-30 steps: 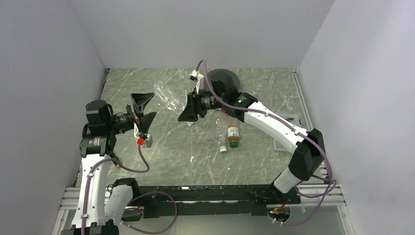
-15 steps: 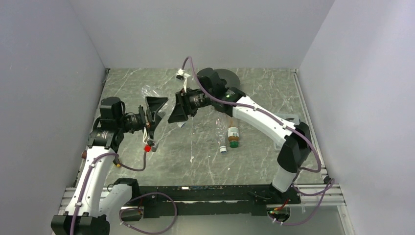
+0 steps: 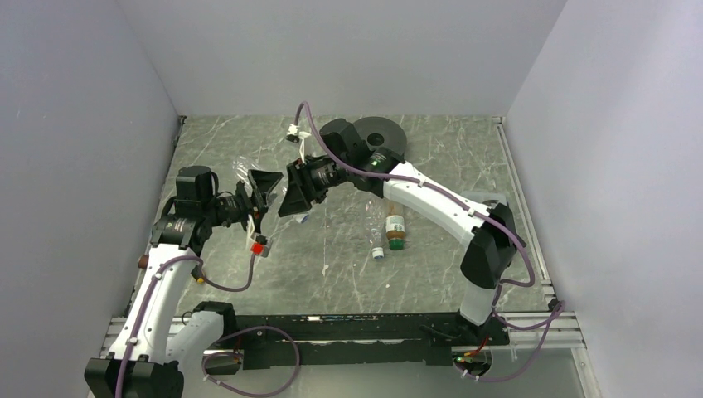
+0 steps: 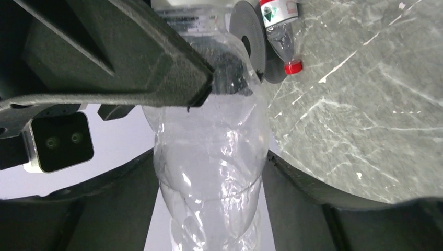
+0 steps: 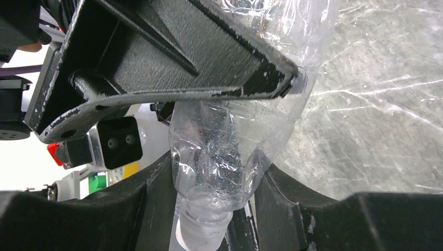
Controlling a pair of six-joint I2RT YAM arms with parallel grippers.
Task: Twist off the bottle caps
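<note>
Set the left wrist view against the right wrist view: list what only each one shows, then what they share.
Only the left wrist view: the red-labelled bottle with its red cap, on the table beside a black disc.
Only the right wrist view: the neck of the clear bottle, pointing toward the bottom of the view.
Both: that clear bottle gripped in the air by the left gripper and the right gripper, above the marble table.

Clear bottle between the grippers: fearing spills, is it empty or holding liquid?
Apparently empty: the clear bottle is see-through and crumpled, with no liquid level in either wrist view.
</note>
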